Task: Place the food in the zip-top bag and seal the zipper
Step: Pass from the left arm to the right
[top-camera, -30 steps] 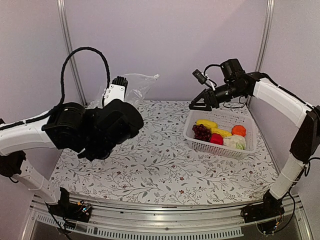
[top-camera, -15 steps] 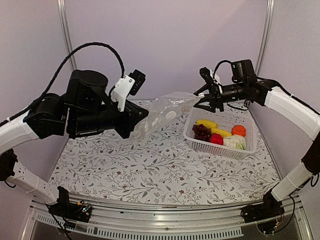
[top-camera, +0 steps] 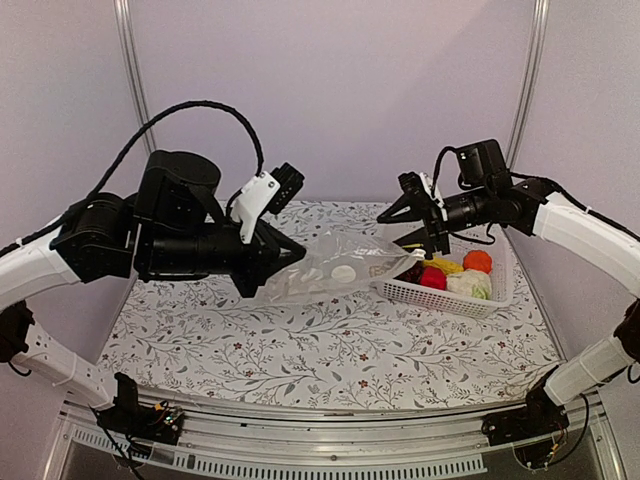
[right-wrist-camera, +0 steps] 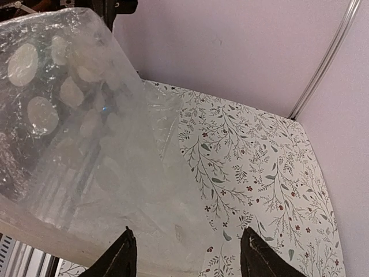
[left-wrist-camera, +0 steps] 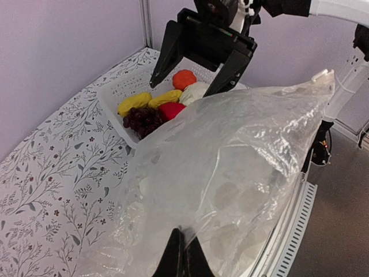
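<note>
Left arm reaches in over the floral-cloth bench [top-camera: 330, 350]. Its left pincer [left-wrist-camera: 183, 255] is closed tight, fingers pressed together on a fold of the zip-top bag [top-camera: 335, 272]. The bag is clear and crinkled, and hangs from that grip toward the right across the middle of the bench. Its far end lies over the left end of the white slotted basket [top-camera: 440, 295]; whether the bag's belly touches the bench cannot be told. In the right wrist view a pale thick band, taken as the zipper [right-wrist-camera: 52, 234], runs along the bag edge nearest that camera; whether it is sealed cannot be told. The right pincer [top-camera: 395, 231] stands wide open and grips nothing, its two fingers spread on the far side of that end of the bag. The basket holds all the food: dark red grape bunch [left-wrist-camera: 141, 118], two yellow pieces [left-wrist-camera: 134, 104], red pepper [left-wrist-camera: 171, 109], pale cabbage [left-wrist-camera: 195, 92] and orange fruit [left-wrist-camera: 184, 78]. None of it is inside the bag.
</note>
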Robot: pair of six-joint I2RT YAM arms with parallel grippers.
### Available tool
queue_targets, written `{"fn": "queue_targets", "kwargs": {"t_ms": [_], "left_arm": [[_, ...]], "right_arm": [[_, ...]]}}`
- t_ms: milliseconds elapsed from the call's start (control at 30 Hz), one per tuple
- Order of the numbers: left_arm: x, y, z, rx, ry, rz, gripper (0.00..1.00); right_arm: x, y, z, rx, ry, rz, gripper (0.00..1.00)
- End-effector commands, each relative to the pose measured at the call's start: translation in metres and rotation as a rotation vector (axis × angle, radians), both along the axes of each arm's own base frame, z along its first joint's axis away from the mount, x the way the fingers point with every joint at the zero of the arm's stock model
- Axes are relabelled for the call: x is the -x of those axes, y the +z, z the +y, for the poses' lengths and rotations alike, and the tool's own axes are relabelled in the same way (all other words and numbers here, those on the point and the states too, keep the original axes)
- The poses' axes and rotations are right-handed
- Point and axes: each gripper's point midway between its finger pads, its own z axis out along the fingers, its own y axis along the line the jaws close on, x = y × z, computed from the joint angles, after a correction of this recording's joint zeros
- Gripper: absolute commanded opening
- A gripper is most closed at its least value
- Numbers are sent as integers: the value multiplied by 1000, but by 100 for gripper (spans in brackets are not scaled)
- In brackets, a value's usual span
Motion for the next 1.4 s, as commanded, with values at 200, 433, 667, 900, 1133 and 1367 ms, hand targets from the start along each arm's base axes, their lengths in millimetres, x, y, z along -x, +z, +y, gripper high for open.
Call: {"fn": "queue_targets", "kwargs": {"t_ms": [200,433,667,900,1133,1367], "left_arm": [[-4,6,8,21,-10,-14,0],[-3,9,9,29,-19,-9,0],[-1,10,9,34,-30,-7,0],[0,8,9,30,-37,-7,0],[-1,7,13,29,-30,-12,0],[-32,-9,32,22,84,13,1]], "right_arm": [[28,-14,-4,25,82,9,58],[31,-27,-13,71,62,-37,58],[31,-42,-20,115,36,-56,58],[22,-29,-13,60,3,-60,56],[13,-27,-1,12,15,-13,32],[5,-25,-2,24,-34,-21,0]]}}
